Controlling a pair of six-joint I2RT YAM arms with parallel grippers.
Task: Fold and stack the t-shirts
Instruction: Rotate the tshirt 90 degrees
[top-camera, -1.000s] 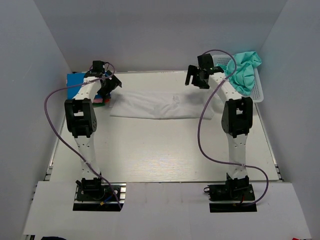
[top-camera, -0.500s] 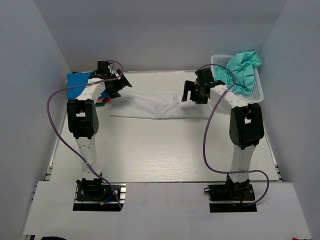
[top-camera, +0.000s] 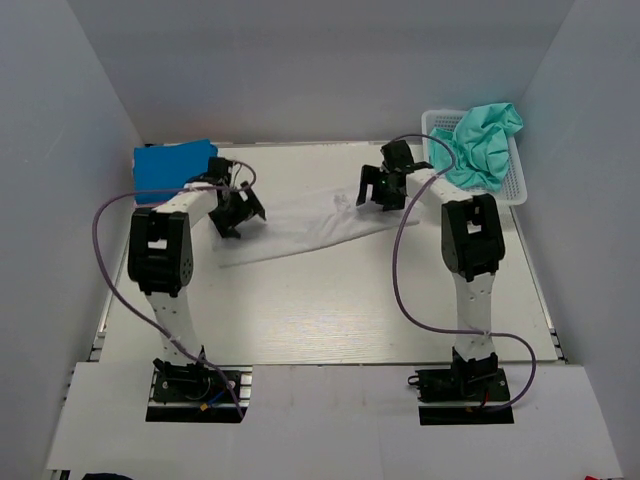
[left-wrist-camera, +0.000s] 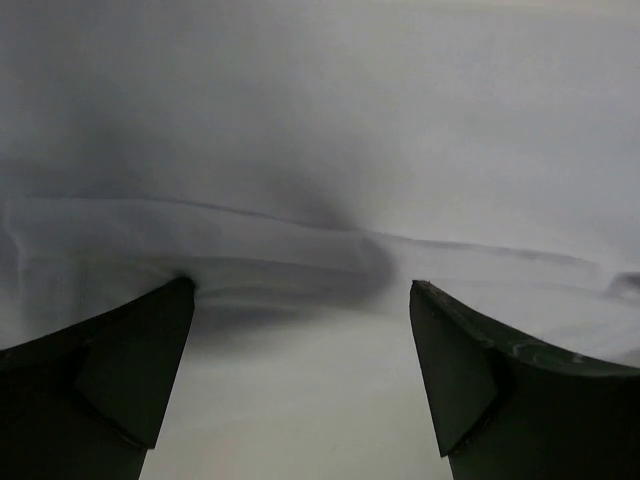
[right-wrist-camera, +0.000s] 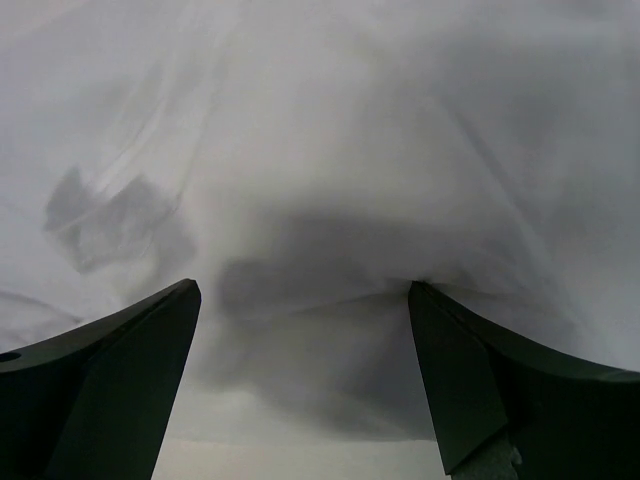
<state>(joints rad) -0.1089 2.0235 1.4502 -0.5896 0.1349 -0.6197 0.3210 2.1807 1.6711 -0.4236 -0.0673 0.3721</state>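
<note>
A white t-shirt (top-camera: 310, 225) lies as a long, slanted strip across the far middle of the table. My left gripper (top-camera: 238, 212) is open and low over its left end; the wrist view shows the fingers spread over a white cloth fold (left-wrist-camera: 300, 240). My right gripper (top-camera: 380, 188) is open and low over the shirt's right end, with the fingers straddling bunched white cloth (right-wrist-camera: 320, 230). A blue folded t-shirt (top-camera: 172, 165) lies at the far left. A teal-green t-shirt (top-camera: 485, 140) is heaped in the basket. The other folded shirts are hidden.
A white plastic mesh basket (top-camera: 516, 185) stands at the far right corner against the wall. Purple cables loop beside both arms. White walls close the table on the left, back and right.
Both grippers have come down and inward onto the white shirt. The left arm has swung off the blue stack. The shirt has gone from straight to slanted, its right end drawn leftward.
</note>
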